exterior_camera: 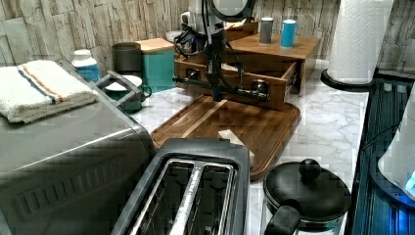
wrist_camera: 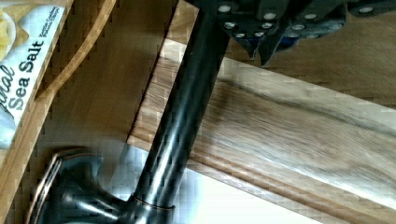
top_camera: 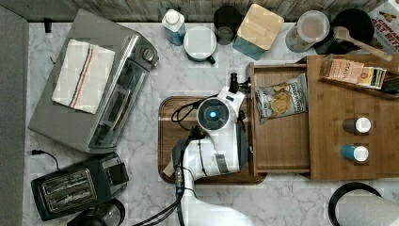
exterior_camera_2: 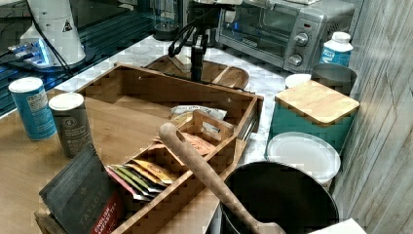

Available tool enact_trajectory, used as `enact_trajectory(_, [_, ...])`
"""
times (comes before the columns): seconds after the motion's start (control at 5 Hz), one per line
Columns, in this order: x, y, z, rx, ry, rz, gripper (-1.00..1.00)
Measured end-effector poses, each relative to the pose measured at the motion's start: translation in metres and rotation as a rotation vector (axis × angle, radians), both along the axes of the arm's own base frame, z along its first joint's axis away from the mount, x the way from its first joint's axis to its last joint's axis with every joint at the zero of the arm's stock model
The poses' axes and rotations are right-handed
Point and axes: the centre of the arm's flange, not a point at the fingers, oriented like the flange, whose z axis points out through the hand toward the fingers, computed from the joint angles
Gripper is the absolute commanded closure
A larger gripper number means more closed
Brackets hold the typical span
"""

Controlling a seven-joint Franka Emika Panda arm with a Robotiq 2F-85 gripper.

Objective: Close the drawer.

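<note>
The claw [exterior_camera: 216, 93] hangs at the open drawer's [top_camera: 282, 150] handle [wrist_camera: 180, 121], its grip impossible to judge — a glancing push could skew the drawer and jam it.

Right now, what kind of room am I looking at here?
Most likely a kitchen counter, or a mock-up of one: a toaster oven and a slot toaster stand on a marble-look countertop, and the open drawer holds a bag of chips.
</note>
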Motion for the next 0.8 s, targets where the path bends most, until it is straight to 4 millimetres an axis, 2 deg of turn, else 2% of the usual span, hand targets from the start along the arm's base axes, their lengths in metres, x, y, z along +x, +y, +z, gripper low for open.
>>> enact_trajectory(0.2, [0.001, -0.030, 0.001, 0.005, -0.009, -0.041, 1.00])
enact_trajectory(0.4, [0.003, -0.075, 0.002, 0.063, -0.023, -0.181, 1.00])
enact_trajectory(0.6, [0.007, -0.129, 0.004, 0.108, -0.033, -0.208, 1.00])
enact_trajectory(0.8, [0.006, -0.183, 0.003, 0.118, -0.021, -0.125, 1.00])
